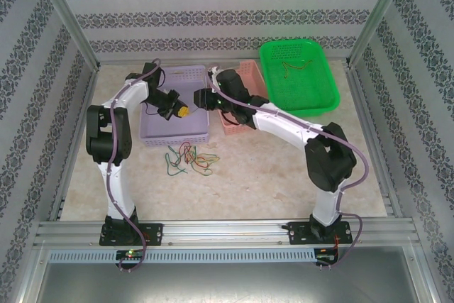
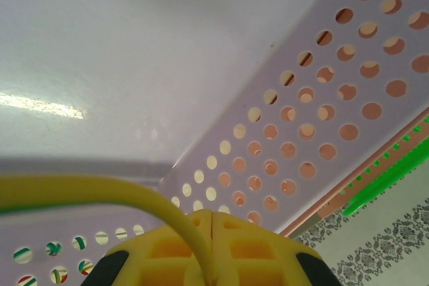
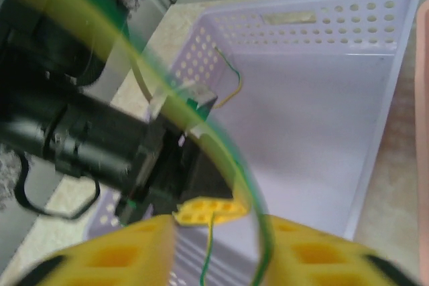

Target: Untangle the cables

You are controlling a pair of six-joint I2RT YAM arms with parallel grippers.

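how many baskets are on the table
3: a lilac basket left of centre, a pink basket touching its right side, partly hidden by the right arm, and a green basket at the far right.

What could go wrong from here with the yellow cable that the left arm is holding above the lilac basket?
One: the left pincer grips the yellow cable only near the jaw tips, so a pull might slip it free. Two: the right pincer stands open close to the left one over the lilac basket, so they could bump, or it could miss the thin cable.
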